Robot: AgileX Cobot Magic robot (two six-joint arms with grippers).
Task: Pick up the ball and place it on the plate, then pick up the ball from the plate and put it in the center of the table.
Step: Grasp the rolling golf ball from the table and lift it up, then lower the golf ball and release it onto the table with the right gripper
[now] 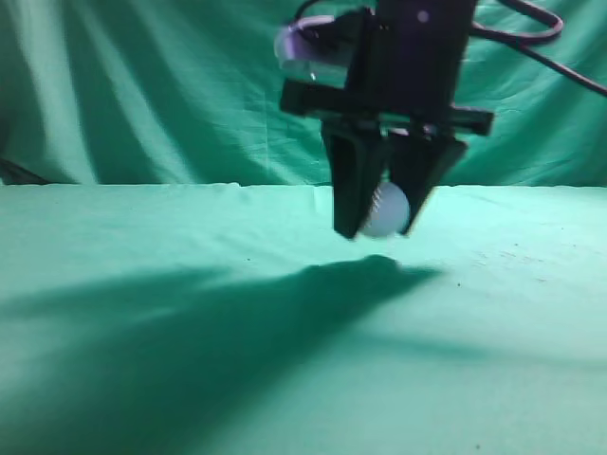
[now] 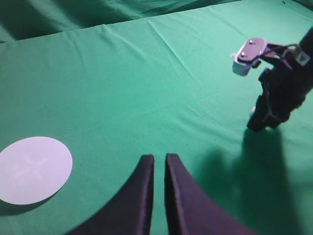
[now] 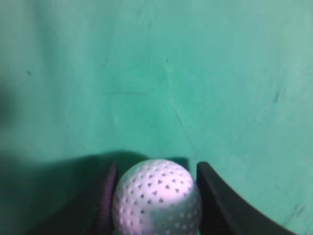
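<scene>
The white dimpled ball [image 1: 386, 209] is held between the black fingers of my right gripper [image 1: 379, 227], a little above the green table [image 1: 142, 246], with its shadow on the cloth below. In the right wrist view the ball [image 3: 156, 198] fills the space between the two fingers of the right gripper [image 3: 156, 171]. My left gripper [image 2: 159, 159] is shut and empty, hovering over the cloth. The white plate [image 2: 32, 169] lies flat to its left with nothing on it. The plate is out of the exterior view.
The right arm [image 2: 281, 88] with its wrist camera stands at the right of the left wrist view. A darker green curtain [image 1: 142, 85] hangs behind the table's far edge.
</scene>
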